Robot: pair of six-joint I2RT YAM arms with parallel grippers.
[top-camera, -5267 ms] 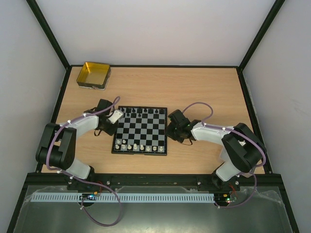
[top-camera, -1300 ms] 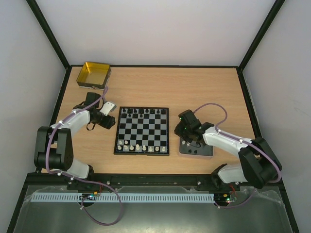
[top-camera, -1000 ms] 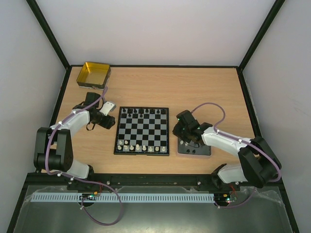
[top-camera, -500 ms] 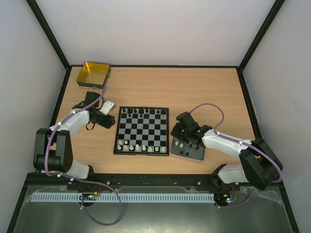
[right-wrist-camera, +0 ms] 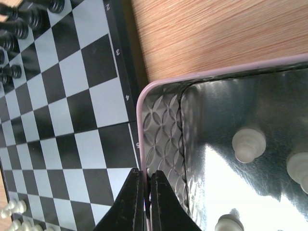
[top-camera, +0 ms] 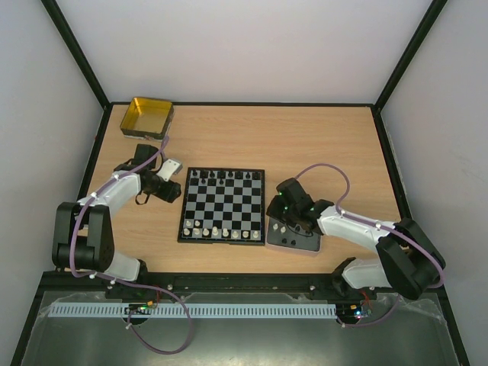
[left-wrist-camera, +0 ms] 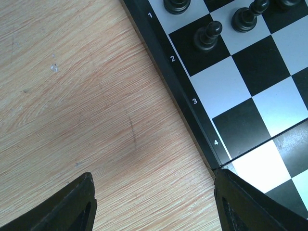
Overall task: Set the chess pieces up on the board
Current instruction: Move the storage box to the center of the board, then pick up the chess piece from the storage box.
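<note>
The board (top-camera: 223, 210) lies mid-table, black chess pieces (top-camera: 221, 176) along its far rows and white ones (top-camera: 221, 229) along its near rows. My right gripper (top-camera: 284, 219) is shut on the left rim of the grey tray (top-camera: 303, 244); in the right wrist view the jaws (right-wrist-camera: 147, 179) pinch the pink-edged rim (right-wrist-camera: 144, 120) right at the board's border (right-wrist-camera: 126, 86). Cream pieces (right-wrist-camera: 248, 144) lie in the tray. My left gripper (left-wrist-camera: 154, 192) stands open over bare table beside the board's left edge (left-wrist-camera: 192, 120), nothing between its fingers. Black pieces (left-wrist-camera: 208, 34) stand nearby.
A yellow square tin (top-camera: 149, 116) sits at the far left corner of the table. Black frame rails run along the table's edges, and both arm bases stand at the near edge.
My right gripper has shut on the tray's rim and pulled the tray left until it meets the board's right side. The left arm has moved a little left, away from the board.
</note>
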